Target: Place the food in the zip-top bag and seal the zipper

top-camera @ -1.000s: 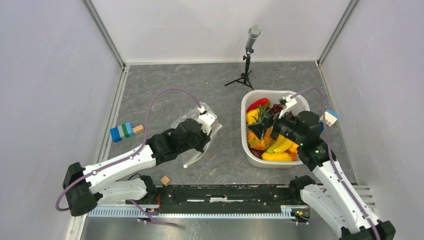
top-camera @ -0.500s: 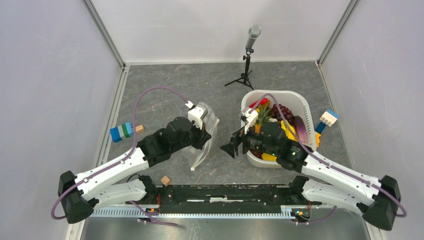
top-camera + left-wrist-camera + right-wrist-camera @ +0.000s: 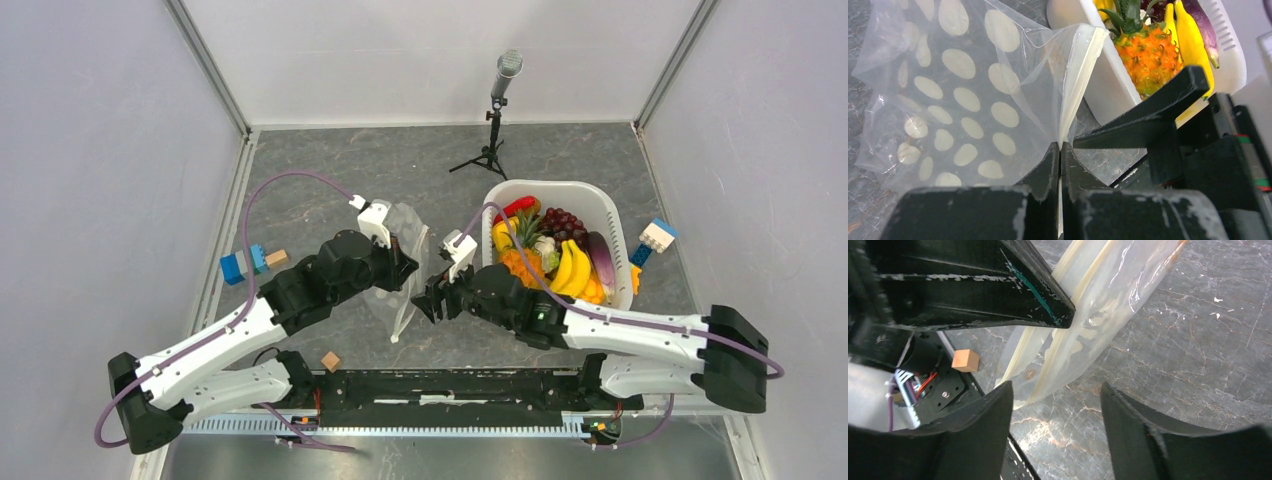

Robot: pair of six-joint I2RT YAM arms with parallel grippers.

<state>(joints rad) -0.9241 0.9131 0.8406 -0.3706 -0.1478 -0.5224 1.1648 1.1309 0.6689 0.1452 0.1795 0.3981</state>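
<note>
Being pinched at zipper (image 3: 1079, 75) by closed left fingers (image 3: 1050, 170): zip-top bag (image 3: 963, 100), just beside basket (image 3: 612, 218) | right fingers (image 3: 1128, 430) spread, empty | bag judged light, floppy, slippery; opposite lip to be gripped

We are seeing the zip-top bag (image 3: 963, 95) sitting mid-worktop, between the left gripper (image 3: 1060, 150) on its left and the right gripper (image 3: 1055, 390) on its right. The basket (image 3: 545, 186) is lying right of them, holding the food (image 3: 565, 265). A microphone stand (image 3: 493, 130) is standing behind it, near the far edge. Blocks (image 3: 243, 264) are resting by the left edge.
</note>
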